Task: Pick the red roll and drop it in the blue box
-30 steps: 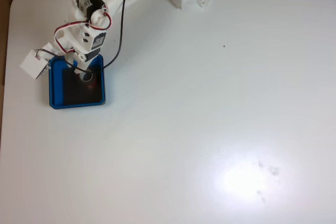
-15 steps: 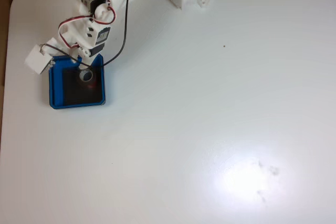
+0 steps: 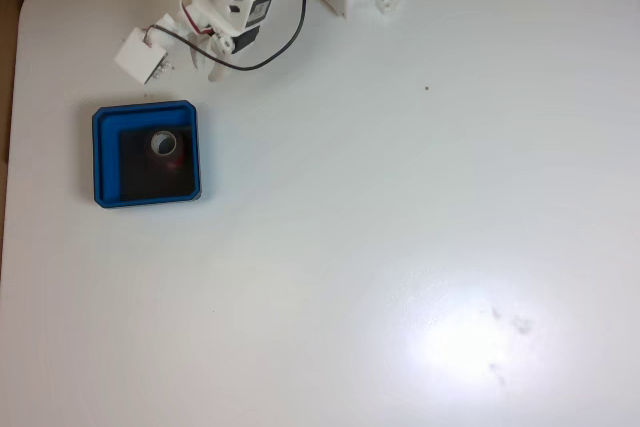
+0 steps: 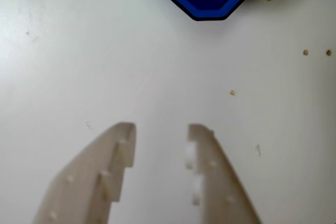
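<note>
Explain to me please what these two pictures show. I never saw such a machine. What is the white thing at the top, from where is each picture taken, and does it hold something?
The white thing with cables is a small robot arm standing on a white table. One picture comes from a fixed camera looking down at the whole table. The other comes from a camera riding on the arm itself, so you see its claw from close: two pale fingers with a gap between them. The claw is open and holds nothing. On the table lies the blue box, a shallow tray with a black floor. Inside it lies the red roll, a small ring of tape. The wrist view catches one corner of that box.
</note>
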You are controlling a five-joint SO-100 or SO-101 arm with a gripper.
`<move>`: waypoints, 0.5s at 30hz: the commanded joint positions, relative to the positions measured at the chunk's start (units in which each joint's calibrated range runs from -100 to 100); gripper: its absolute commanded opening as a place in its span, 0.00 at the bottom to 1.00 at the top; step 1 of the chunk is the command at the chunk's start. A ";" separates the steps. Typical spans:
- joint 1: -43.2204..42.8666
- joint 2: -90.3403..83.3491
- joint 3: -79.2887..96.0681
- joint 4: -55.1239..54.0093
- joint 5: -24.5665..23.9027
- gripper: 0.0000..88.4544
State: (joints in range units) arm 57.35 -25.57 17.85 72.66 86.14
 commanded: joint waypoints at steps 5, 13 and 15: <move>-0.04 -18.32 21.51 -13.50 0.37 0.10; -0.04 -35.72 48.55 -32.64 0.54 0.10; -0.04 -40.31 53.76 -35.20 0.54 0.10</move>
State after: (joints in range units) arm 57.35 -59.19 64.84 41.87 86.39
